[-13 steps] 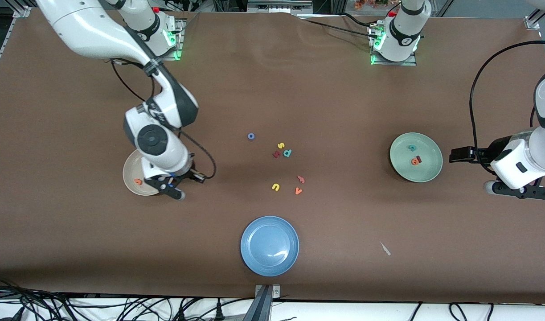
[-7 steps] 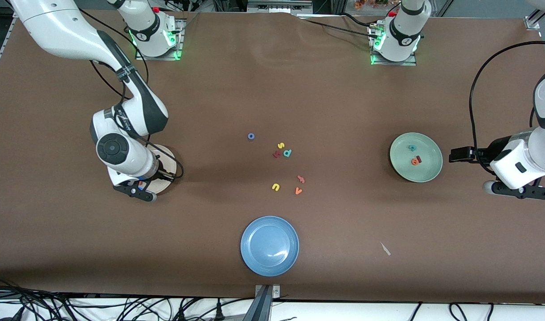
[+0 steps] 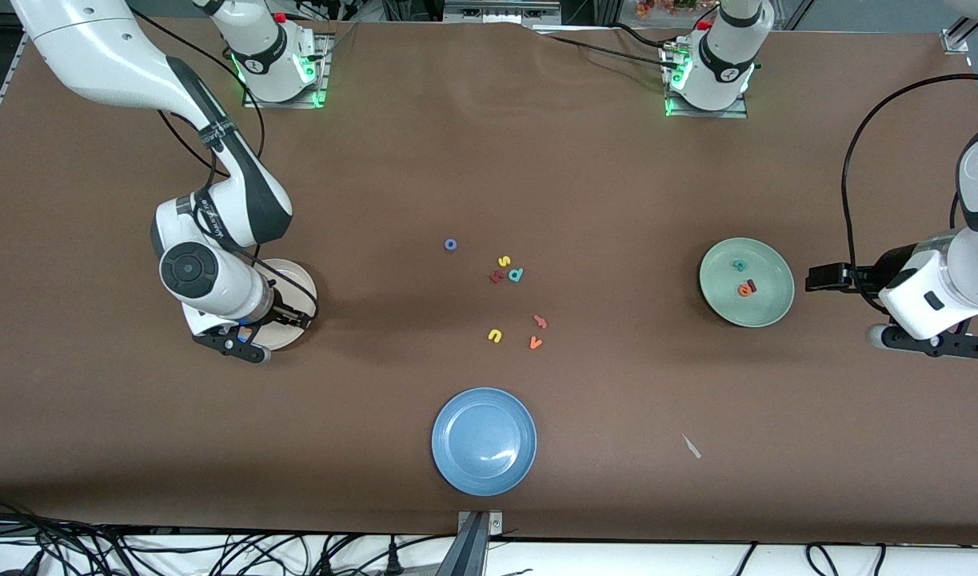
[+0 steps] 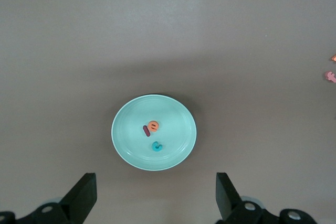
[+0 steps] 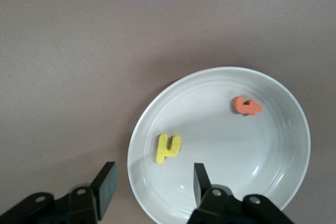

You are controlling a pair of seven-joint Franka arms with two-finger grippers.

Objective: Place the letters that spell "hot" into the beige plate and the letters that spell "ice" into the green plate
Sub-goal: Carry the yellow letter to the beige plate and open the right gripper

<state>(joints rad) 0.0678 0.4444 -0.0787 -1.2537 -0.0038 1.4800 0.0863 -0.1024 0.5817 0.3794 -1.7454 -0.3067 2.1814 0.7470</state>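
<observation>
Yellow "h" (image 5: 167, 148) below parted, empty right end effector (image 5: 152, 187)

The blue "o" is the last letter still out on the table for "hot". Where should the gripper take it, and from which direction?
Probably from straight above: the blue "o" lies flat on the table, standing clear of the other loose letters. Close the fingers across the ring's outer edge; any angle should work, since it is round.
</observation>
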